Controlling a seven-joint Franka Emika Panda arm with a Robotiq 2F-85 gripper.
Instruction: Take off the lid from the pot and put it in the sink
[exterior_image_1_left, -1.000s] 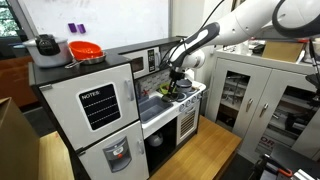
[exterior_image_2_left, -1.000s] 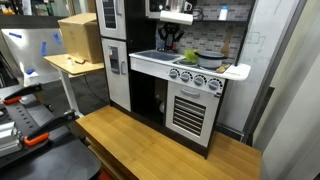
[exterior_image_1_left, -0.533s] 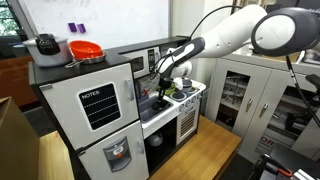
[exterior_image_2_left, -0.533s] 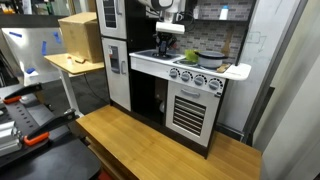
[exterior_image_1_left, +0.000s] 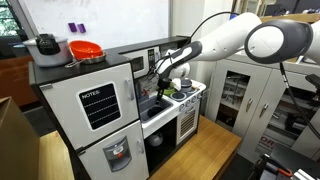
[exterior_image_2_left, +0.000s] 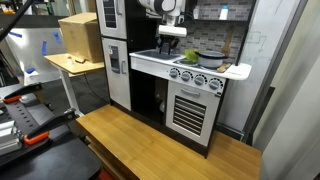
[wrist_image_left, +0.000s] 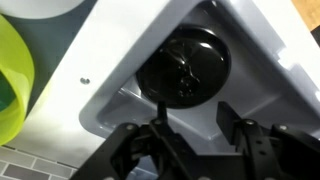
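Note:
In the wrist view the small round dark lid (wrist_image_left: 185, 68) lies flat on the bottom of the pale sink (wrist_image_left: 255, 70). My gripper (wrist_image_left: 192, 112) hangs just above it with both fingers spread and nothing between them. In both exterior views the gripper (exterior_image_1_left: 163, 88) (exterior_image_2_left: 167, 46) is over the sink (exterior_image_2_left: 148, 54) of the toy kitchen. The small dark-grey pot (exterior_image_2_left: 209, 58) stands on the stove to the side, without its lid.
A green dish (wrist_image_left: 12, 80) lies next to the sink. A red colander (exterior_image_1_left: 85, 49) and a big grey cooker (exterior_image_1_left: 45, 45) stand on top of the toy fridge. A wooden table (exterior_image_2_left: 160, 150) stands in front of the kitchen.
The arm has swung from the stove over to the sink. In the last half second it has kept moving.

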